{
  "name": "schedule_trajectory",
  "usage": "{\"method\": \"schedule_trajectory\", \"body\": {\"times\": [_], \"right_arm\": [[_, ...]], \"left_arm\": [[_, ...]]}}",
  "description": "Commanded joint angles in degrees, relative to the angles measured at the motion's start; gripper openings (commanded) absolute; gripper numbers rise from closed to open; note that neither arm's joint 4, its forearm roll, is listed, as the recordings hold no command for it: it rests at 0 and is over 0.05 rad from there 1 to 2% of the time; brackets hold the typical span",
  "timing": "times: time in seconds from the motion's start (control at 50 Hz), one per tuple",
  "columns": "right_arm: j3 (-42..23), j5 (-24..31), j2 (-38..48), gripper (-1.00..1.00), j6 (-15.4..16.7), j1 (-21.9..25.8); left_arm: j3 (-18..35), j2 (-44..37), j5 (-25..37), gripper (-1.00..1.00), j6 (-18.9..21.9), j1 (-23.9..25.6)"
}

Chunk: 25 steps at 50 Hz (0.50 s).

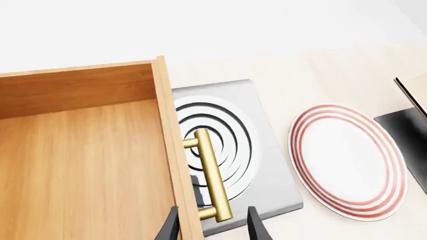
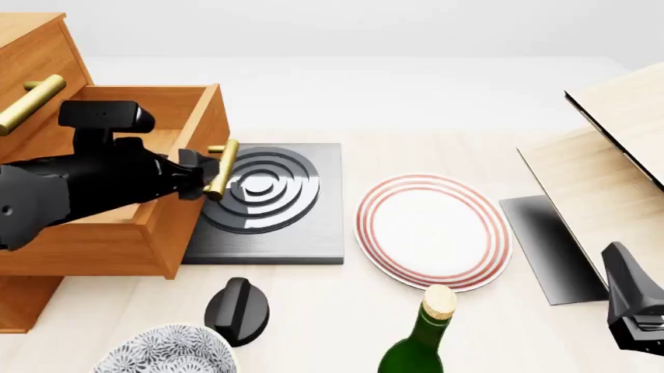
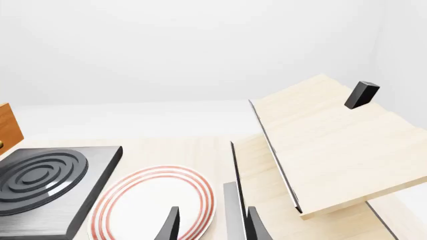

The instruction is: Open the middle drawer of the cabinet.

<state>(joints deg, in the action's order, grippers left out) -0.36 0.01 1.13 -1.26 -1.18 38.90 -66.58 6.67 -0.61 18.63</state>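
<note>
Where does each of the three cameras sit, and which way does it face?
Front view: fixed above the arms' side, facing forward and down at cabinet, left gripper and plate.
Left wrist view: behind the left gripper, facing the open middle drawer and its handle.
Right wrist view: behind the right gripper, over the plate.
All share plate and burner.
</note>
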Motion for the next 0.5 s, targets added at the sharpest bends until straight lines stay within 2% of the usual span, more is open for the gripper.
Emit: {"method": "schedule_trajectory", "body": {"times": [0.02, 0.04, 0.08, 0.12, 0.16, 0.22, 0.24, 0.28, 0.32, 0.36, 0.42, 0.46, 0.5], "right_arm": [[0.1, -0.1, -0.1, 1.0, 0.2, 0.2], [0.1, -0.1, -0.1, 1.0, 0.2, 0.2], [0.1, -0.1, -0.1, 1.0, 0.2, 0.2], [0.1, -0.1, -0.1, 1.0, 0.2, 0.2], [0.1, -0.1, -0.1, 1.0, 0.2, 0.2], [0.1, -0.1, -0.1, 1.0, 0.2, 0.2], [0.1, -0.1, -0.1, 1.0, 0.2, 0.2], [0.1, -0.1, -0.1, 1.0, 0.2, 0.2], [0.1, -0.1, -0.1, 1.0, 0.2, 0.2], [0.1, -0.1, -0.1, 1.0, 0.2, 0.2], [0.1, -0.1, -0.1, 1.0, 0.2, 0.2], [0.1, -0.1, -0.1, 1.0, 0.2, 0.2], [0.1, -0.1, -0.1, 1.0, 0.2, 0.2]], "left_arm": [[2.6, 16.2, 3.1, 1.0, 9.4, 10.9], [2.3, 18.9, 3.3, 1.0, 10.2, 10.6], [2.8, 20.5, 3.2, 1.0, 9.6, 13.3], [0.9, 29.2, 4.9, 1.0, 12.7, 11.0], [0.2, 34.2, 6.8, 1.0, 13.5, 9.2], [0.3, 37.0, 8.3, 1.0, 13.4, 8.6], [0.6, 41.8, 10.9, 1.0, 15.1, 6.4], [2.0, 45.9, 13.9, 1.0, 15.4, 4.8], [3.0, 51.9, 17.0, 1.0, 18.4, 3.5], [3.8, 54.7, 20.2, 1.0, 18.5, 2.7], [5.1, 62.5, 27.8, 1.0, 19.2, -1.5], [5.1, 62.6, 27.8, 1.0, 19.2, -1.5], [8.2, 66.5, 31.6, 1.0, 20.2, -3.5]]}}
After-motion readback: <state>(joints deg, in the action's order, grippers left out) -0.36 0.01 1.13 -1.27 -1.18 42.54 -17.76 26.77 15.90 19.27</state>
